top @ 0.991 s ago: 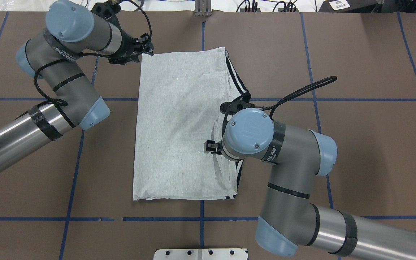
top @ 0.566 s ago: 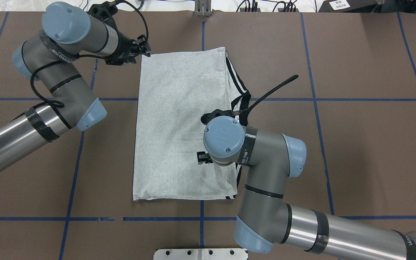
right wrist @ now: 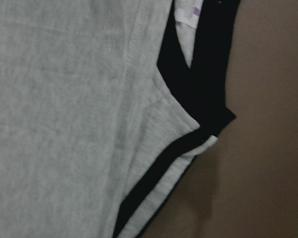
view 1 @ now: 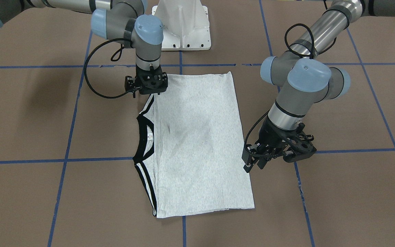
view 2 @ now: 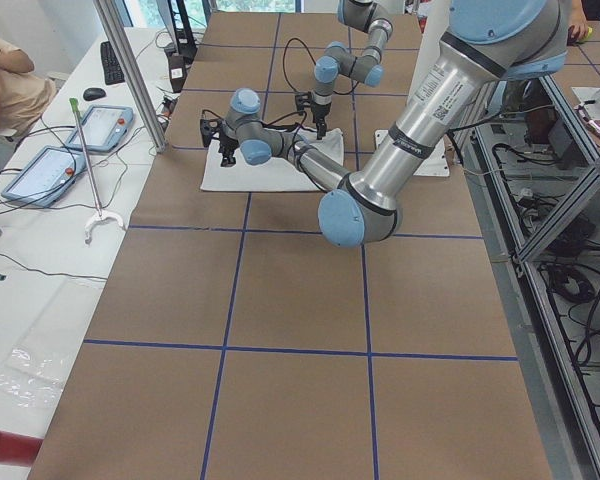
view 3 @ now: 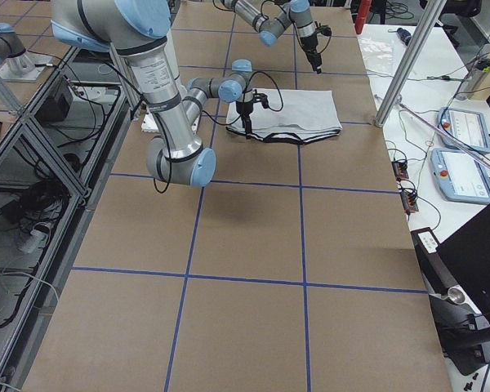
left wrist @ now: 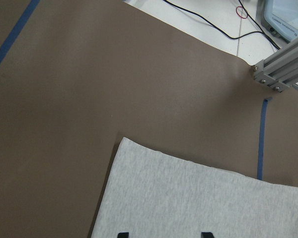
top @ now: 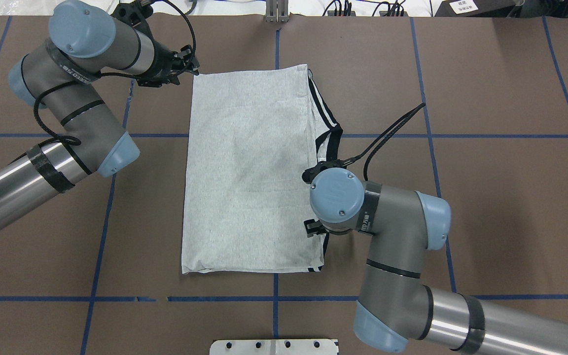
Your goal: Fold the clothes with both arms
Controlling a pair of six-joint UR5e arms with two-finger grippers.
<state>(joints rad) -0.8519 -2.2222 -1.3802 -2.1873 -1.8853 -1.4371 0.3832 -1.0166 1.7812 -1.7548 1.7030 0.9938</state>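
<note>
Open table surface (top: 486,197) extends left of, right of and beyond the folded T-shirt (top: 249,172). The left gripper (view 1: 253,165) occupies the space just beside the shirt's far left corner. The right arm (top: 392,227) overhangs the collar edge, and its black cable (top: 387,132) loops above the table to the right. The white pedestal (view 1: 183,27) blocks the near edge at centre.

Heather-grey T-shirt (top: 249,172), black collar (top: 337,132), black-and-white stripes (view 1: 148,185).

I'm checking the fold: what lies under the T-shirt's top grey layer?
Along one long edge of the T-shirt, a black collar, a small label and black-and-white stripes peek out. Anything else beneath is hidden by grey fabric.
</note>
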